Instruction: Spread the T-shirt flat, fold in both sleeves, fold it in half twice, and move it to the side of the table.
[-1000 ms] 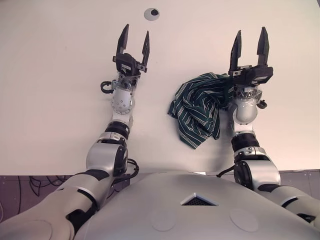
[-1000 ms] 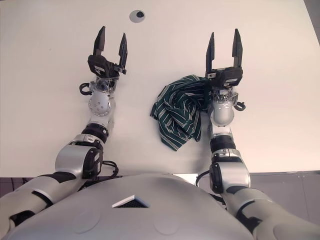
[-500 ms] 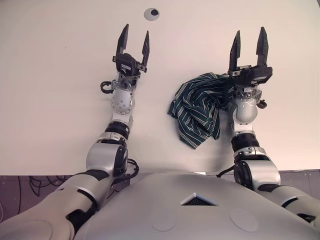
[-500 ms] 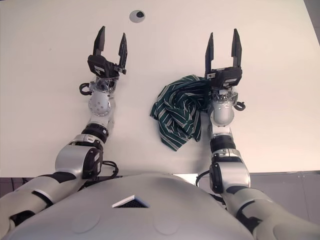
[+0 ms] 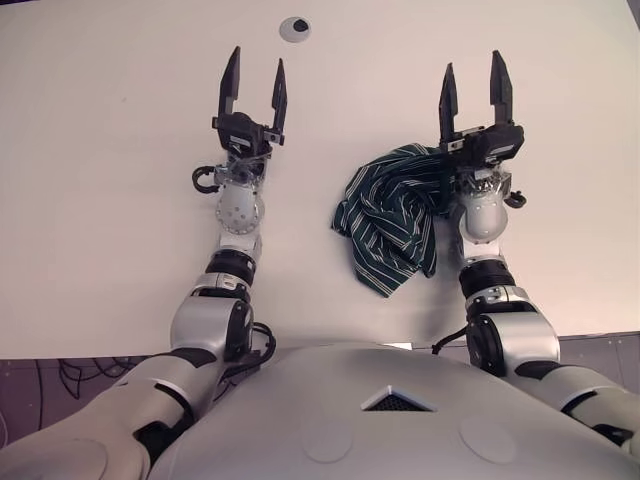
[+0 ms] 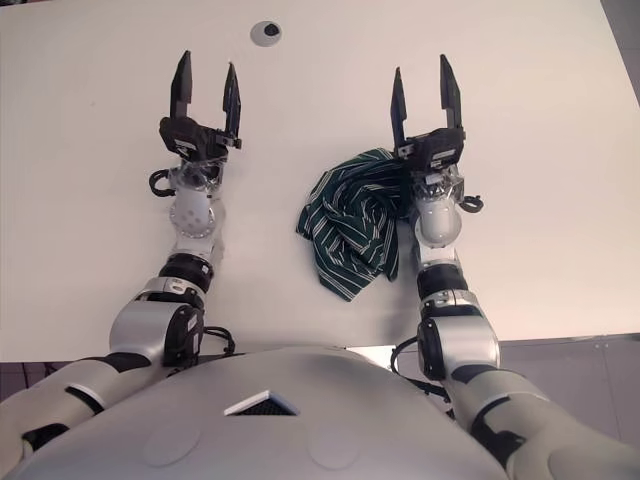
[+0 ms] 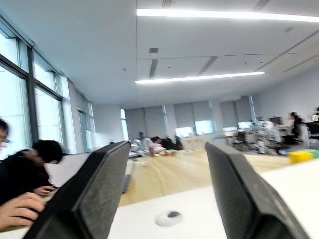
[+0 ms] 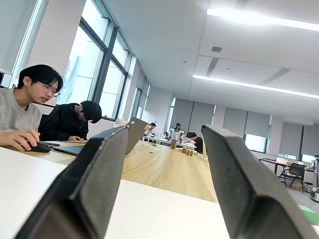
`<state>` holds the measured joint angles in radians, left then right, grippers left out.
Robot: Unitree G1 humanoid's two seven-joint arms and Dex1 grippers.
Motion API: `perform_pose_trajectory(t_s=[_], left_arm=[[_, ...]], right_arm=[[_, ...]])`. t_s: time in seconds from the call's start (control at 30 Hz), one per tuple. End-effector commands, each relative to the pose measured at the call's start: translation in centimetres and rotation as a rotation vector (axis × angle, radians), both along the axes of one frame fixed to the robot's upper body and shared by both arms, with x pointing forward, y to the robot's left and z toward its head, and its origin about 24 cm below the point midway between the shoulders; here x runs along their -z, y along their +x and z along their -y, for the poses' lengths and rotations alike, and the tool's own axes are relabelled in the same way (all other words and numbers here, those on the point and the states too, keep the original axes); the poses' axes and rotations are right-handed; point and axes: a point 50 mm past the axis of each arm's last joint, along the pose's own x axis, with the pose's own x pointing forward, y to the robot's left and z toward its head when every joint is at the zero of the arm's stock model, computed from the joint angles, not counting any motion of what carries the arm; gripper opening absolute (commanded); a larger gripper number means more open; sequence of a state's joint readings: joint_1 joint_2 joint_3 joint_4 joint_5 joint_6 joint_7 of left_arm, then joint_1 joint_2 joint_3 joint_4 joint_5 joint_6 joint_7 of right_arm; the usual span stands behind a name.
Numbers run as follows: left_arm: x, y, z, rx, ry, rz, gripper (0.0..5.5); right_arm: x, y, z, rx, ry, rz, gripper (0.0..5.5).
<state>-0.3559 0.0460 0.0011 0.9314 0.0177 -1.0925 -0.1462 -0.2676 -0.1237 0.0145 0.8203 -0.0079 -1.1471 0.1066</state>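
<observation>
- Nearest the robot, the T-shirt (image 5: 388, 222), dark green with thin pale stripes, lies in a crumpled heap on the white table (image 5: 100, 250), on the robot's right of the middle. One lobe trails toward the near edge and stops short of it.
- No sleeve, collar or hem can be made out in the bunched cloth. I judge the task to be at its very start: the shirt is not spread flat, no sleeve is folded in, neither halving is done, and the shirt has not gone to the side.
- Just beyond, the heap's far right edge lies against the right arm's wrist, partly under it as far as I can tell. That is contact only, not a hold.
- The right gripper (image 5: 472, 62) stands past the heap with its two dark fingers pointing away from the robot. The jaws are spread wide, and the right wrist view shows nothing between them.
- Level with it, well apart from the shirt on the robot's left, the left gripper (image 5: 258, 60) is posed the same way over bare table. Its fingers (image 7: 84, 199) are wide apart and hold nothing.
- Farthest off, a small round cable port (image 5: 294, 28) is set into the tabletop beyond the left gripper.
- What is left, in my judgement, is everything. The first need is for a claw to take an edge of the heap and draw the cloth open over the bare table around it
</observation>
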Motion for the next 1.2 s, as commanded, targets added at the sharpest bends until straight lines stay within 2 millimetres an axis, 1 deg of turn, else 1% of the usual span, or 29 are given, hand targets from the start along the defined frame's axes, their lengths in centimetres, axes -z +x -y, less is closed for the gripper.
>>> perform_pose_trajectory(t_s=[0.03, 0.07, 0.1, 0.13, 0.17, 0.2, 0.23, 0.3, 0.4, 0.47, 0.53, 0.63, 0.7, 0.77, 0.83, 0.93, 1.0, 1.07, 1.13, 1.2], left_arm=[[0.8, -4.8, 5.4, 0.521, 0.129, -0.049, 2.74], [0.6, -6.7, 6.7, 0.707, 0.212, -0.043, 2.74], [0.4, -8.2, 7.4, 0.843, 0.271, -0.047, 2.74], [0.1, -9.5, 7.9, 0.951, 0.328, -0.056, 2.74], [0.1, -10.4, 8.1, 1.035, 0.417, -0.061, 2.74], [0.1, -11.0, 8.2, 1.087, 0.497, -0.069, 2.74], [0.5, -11.2, 8.2, 1.109, 0.608, -0.073, 2.74], [1.5, -11.1, 8.0, 1.096, 0.789, -0.103, 2.74], [3.5, -10.6, 7.3, 1.052, 1.052, -0.154, 2.74], [4.6, -10.2, 6.3, 1.02, 1.208, -0.166, 2.74], [5.2, -9.5, 5.2, 0.983, 1.304, -0.189, 2.74], [6.1, -8.9, 2.2, 0.943, 1.417, -0.269, 2.74], [6.3, -9.5, 0.0, 0.971, 1.433, -0.335, 2.74], [6.0, -10.5, -1.9, 1.009, 1.399, -0.412, 2.74], [5.5, -10.7, -3.5, 0.999, 1.367, -0.479, 2.74], [5.2, -10.3, -6.0, 0.937, 1.397, -0.559, 2.74], [5.1, -9.9, -6.9, 0.904, 1.402, -0.592, 2.74], [4.8, -9.8, -7.5, 0.894, 1.379, -0.616, 2.74], [4.0, -9.6, -7.7, 0.894, 1.322, -0.604, 2.74], [2.7, -8.8, -7.3, 0.866, 1.231, -0.555, 2.74]], right_arm=[[-0.4, -2.5, 0.4, -0.151, -0.106, -0.031, 2.67], [-1.0, -3.1, 1.2, -0.204, -0.21, -0.041, 2.67], [-1.3, -3.6, 1.9, -0.241, -0.343, -0.06, 2.67], [-1.5, -4.3, 2.9, -0.264, -0.503, -0.083, 2.67], [-1.7, -4.8, 4.1, -0.264, -0.629, -0.121, 2.67], [-2.1, -5.1, 5.0, -0.256, -0.714, -0.153, 2.67], [-2.3, -5.3, 5.9, -0.238, -0.793, -0.197, 2.67], [-2.4, -5.4, 7.2, -0.203, -0.903, -0.302, 2.67], [-1.9, -4.9, 8.4, -0.162, -1.023, -0.442, 2.67], [-1.5, -4.2, 8.7, -0.136, -1.076, -0.488, 2.67], [-0.9, -3.5, 9.1, -0.106, -1.137, -0.537, 2.67], [0.0, -2.9, 10.8, -0.058, -1.221, -0.633, 2.67], [0.2, -3.2, 11.6, -0.071, -1.214, -0.693, 2.67], [0.4, -4.1, 11.4, -0.176, -1.112, -0.755, 2.67], [0.0, -4.7, 10.5, -0.295, -0.969, -0.786, 2.67], [-1.8, -5.8, 9.0, -0.497, -0.676, -0.806, 2.67], [-3.1, -6.1, 8.7, -0.58, -0.552, -0.802, 2.67], [-4.7, -5.9, 9.4, -0.589, -0.461, -0.786, 2.67], [-5.6, -5.9, 10.3, -0.568, -0.43, -0.785, 2.67], [-5.5, -6.3, 11.1, -0.555, -0.46, -0.798, 2.67]])
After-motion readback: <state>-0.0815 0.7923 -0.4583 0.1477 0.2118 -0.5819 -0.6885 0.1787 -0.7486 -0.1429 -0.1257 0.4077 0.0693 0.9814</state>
